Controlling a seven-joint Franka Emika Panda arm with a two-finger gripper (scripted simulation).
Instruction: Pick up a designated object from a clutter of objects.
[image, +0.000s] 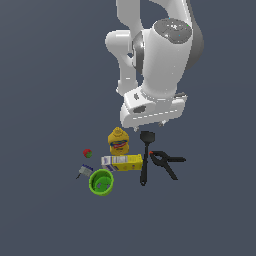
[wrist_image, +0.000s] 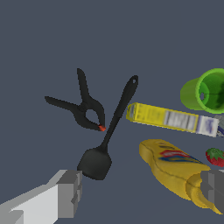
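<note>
The black spring clamp (image: 165, 161) (wrist_image: 85, 107) lies flat at the clutter's edge on the exterior view's right, its handles splayed and its small red tip (wrist_image: 102, 128) touching the spatula's shaft. My gripper (image: 150, 122) (wrist_image: 140, 190) hangs above the clutter, over the spatula's blade and the mustard bottle. It is open, with nothing between the grey fingers (wrist_image: 68, 192). The clamp sits apart from the gripper, past the spatula.
The long black spatula (image: 145, 157) (wrist_image: 109, 131) lies next to the clamp. A yellow mustard bottle (image: 118, 141) (wrist_image: 179, 168), a yellow-white box (image: 122, 162) (wrist_image: 173, 118), a green cup (image: 101, 182) (wrist_image: 205, 89), a red-green strawberry (image: 87, 153) (wrist_image: 214, 156) and a grey-blue item (image: 84, 172) lie on the exterior view's left.
</note>
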